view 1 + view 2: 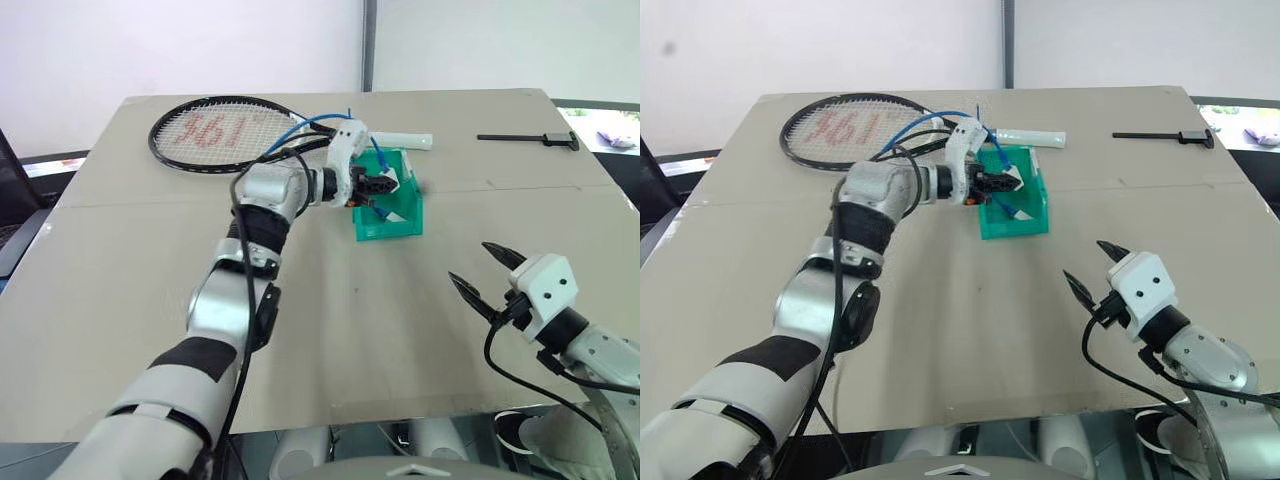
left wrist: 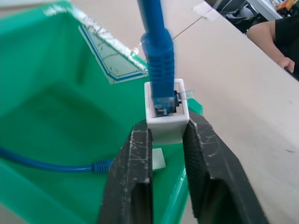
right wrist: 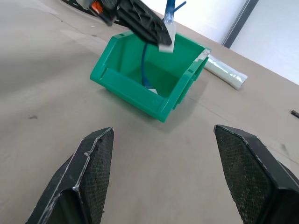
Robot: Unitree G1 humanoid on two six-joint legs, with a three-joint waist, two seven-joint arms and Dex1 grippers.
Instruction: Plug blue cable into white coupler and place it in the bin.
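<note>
Left pincer [image 2: 166, 154] is over the bin [image 1: 372, 226], pinching the white coupler [image 2: 167, 121] between its black fingers, and the blue cable [image 2: 158, 51] is plugged into the socket. Cable rises from the coupler and arcs above the bin. Right pincer [image 3: 180, 175] hangs above the tabletop [image 1: 400, 330] well short of the bin, fingers spread wide, gripping nothing.
</note>
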